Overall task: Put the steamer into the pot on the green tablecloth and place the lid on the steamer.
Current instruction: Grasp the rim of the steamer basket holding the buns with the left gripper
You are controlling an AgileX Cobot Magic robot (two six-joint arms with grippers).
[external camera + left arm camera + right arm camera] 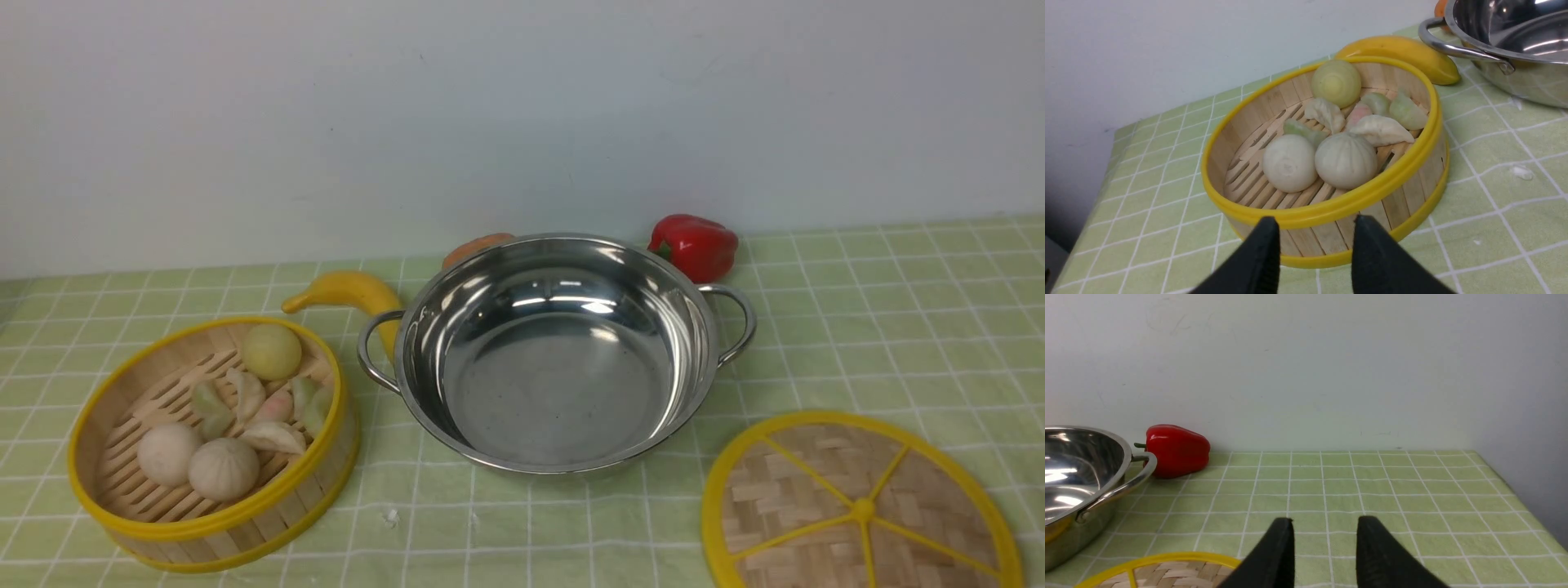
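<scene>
The left pincer [1314,222] is held open with nothing between its fingertips, and just beyond it the steamer [1331,204] is seen in the left wrist view, sitting flat on the green tablecloth [522,539] with buns and dumplings on its slats. By its place at the front view's left, it is judged to be best reached by the left arm. No long axis is offered by its round form; the near wall is presented to the pincer, so a pinch over the rim would seem to be called for. The right pincer [1325,522] is also parted and unloaded; the lid [857,498] is laid flat at the near right and is better suited to that arm. Farther off, to the right of the steamer and well apart from the lid's centre, the empty pot [555,384] is placed. No brand, label or writing can be read.
</scene>
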